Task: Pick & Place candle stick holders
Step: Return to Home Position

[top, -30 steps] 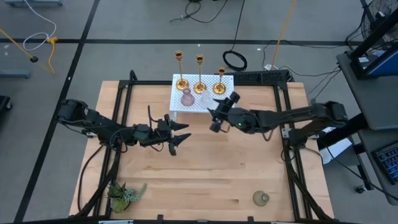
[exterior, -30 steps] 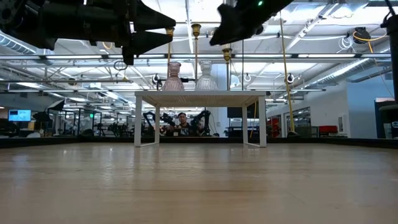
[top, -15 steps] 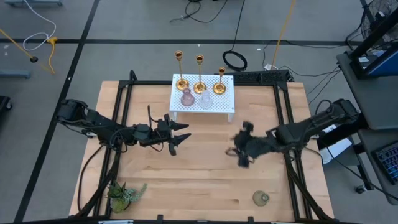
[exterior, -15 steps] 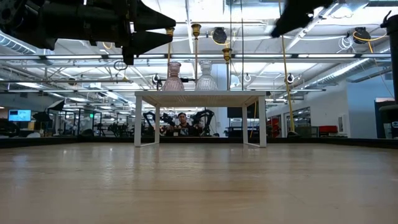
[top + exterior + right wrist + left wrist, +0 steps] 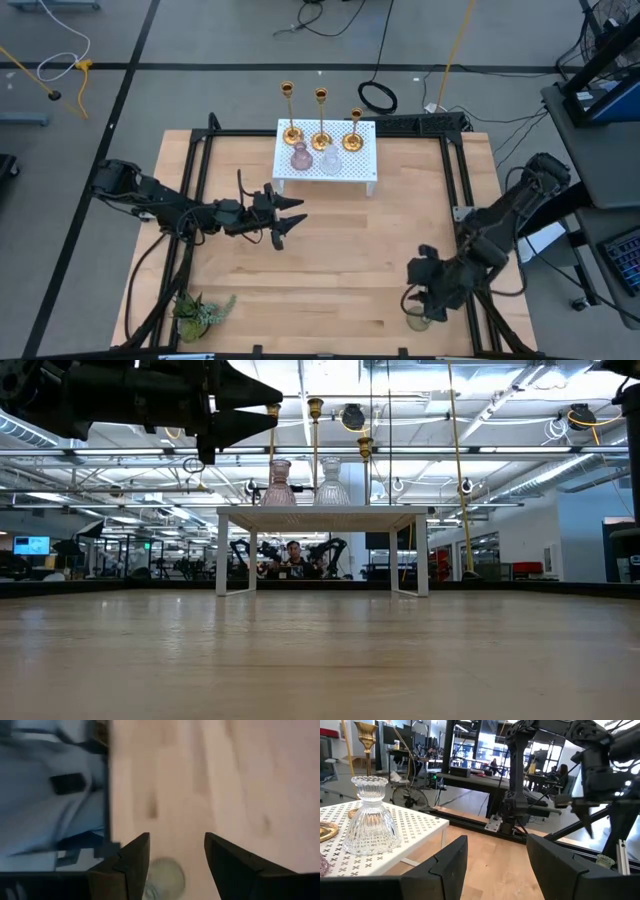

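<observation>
Three gold candlesticks (image 5: 320,120) and the pink (image 5: 300,157) and clear (image 5: 330,161) glass holders stand on the white perforated rack (image 5: 350,170) at the table's far middle. The green glass holder (image 5: 419,321) rests on its base near the table's near right corner. My right gripper (image 5: 418,290) is open above it, fingers pointing down; the holder shows between the fingers in the right wrist view (image 5: 167,877). My left gripper (image 5: 293,215) is open and empty over the table's middle left, pointing level to the right, past the rack's near side.
A green leafy sprig (image 5: 200,312) lies at the near left corner. Black frame rails (image 5: 455,215) run along the table's sides. Bare wood lies between the rack and the near edge.
My right gripper has swung away from the rack toward the table's near right corner, turned fingers-down, and now hangs over the green holder. It has left the low view. My left arm has kept still.
</observation>
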Tool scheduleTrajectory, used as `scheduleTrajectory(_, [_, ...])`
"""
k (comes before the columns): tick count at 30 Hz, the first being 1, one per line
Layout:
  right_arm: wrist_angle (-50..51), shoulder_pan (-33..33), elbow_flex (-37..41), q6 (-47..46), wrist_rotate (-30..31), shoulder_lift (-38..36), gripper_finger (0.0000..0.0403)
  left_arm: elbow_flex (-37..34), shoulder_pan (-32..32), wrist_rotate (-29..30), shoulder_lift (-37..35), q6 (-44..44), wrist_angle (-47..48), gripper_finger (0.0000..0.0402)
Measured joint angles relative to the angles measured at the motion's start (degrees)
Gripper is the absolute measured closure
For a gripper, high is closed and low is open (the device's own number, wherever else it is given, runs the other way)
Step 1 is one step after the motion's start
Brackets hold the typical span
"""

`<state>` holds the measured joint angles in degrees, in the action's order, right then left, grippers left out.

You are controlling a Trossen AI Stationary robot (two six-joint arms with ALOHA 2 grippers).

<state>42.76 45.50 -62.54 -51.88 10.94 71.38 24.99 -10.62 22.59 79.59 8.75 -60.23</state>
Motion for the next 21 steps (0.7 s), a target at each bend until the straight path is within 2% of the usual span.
scheduleTrajectory(4, [7.45, 3.68, 0.39, -12.3, 2.55, 0.02, 0.0223, 0.0, 0.92, 0.02, 0.0, 0.0, -0.28, 0.0192])
scheduleTrajectory(9, [7.34, 8.57, 2.94, -20.73, -0.63, 0.02, 0.0223, 0.0, 3.44, 0.03, 0.0, -0.66, -0.56, 0.0192])
scheduleTrajectory(17, [-5.63, 18.79, 8.85, -17.55, -0.16, 0.02, 0.0223, 0.0, 6.4, 0.05, 0.0, 0.42, -0.58, 0.0192])
scheduleTrajectory(21, [-9.91, 23.97, 12.52, -17.05, 5.49, 0.02, 0.0223, 0.0, 7.44, 0.02, 0.0, 0.44, -2.33, 0.0192])
